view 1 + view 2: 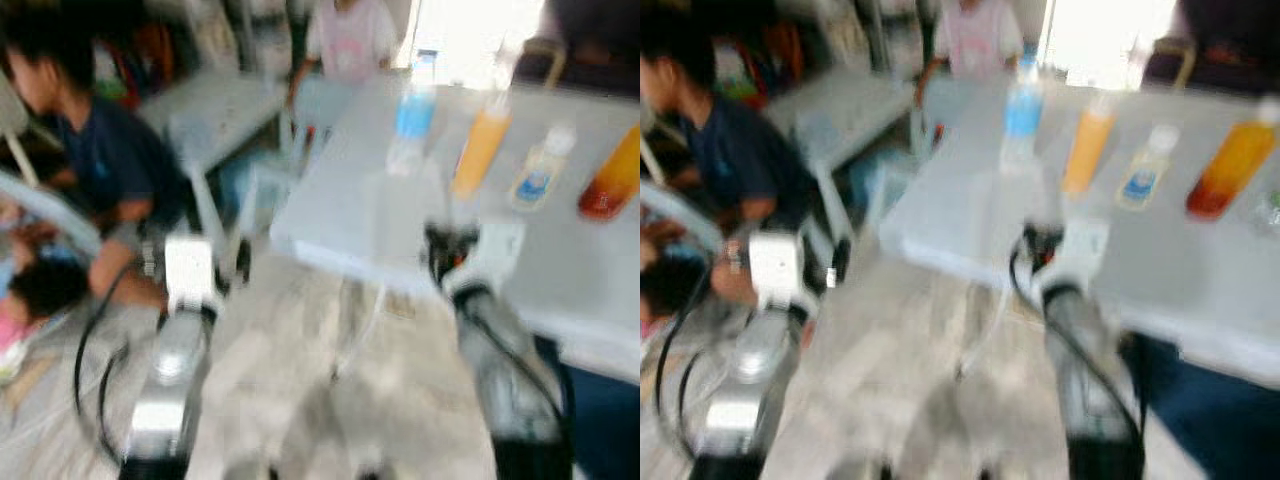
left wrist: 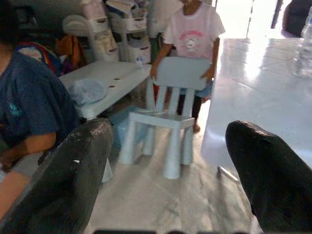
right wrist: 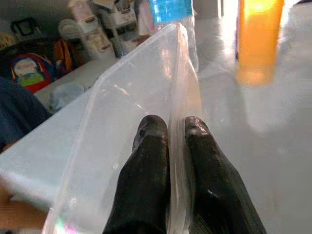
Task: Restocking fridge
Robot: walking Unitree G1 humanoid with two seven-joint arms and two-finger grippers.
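Note:
My right gripper (image 3: 170, 124) is shut on the thin wall of a clear plastic container (image 3: 131, 97), held over the near edge of the pale table (image 1: 340, 215). Beyond it on the table stand a water bottle with a blue label (image 1: 412, 115), a tall orange juice bottle (image 1: 480, 150), a small clear bottle with a blue label (image 1: 537, 172) and an orange-red bottle (image 1: 612, 175). My left gripper (image 2: 170, 134) is open and holds nothing; it hangs to the left of the table, over the floor. Both eye views are blurred.
A person in a dark blue shirt (image 1: 105, 155) sits close on the left. Another person in a pink shirt (image 2: 192, 29) holds a pale blue child's chair (image 2: 165, 122) at the table's far left corner. A low white bench (image 2: 105, 78) and shelves stand behind.

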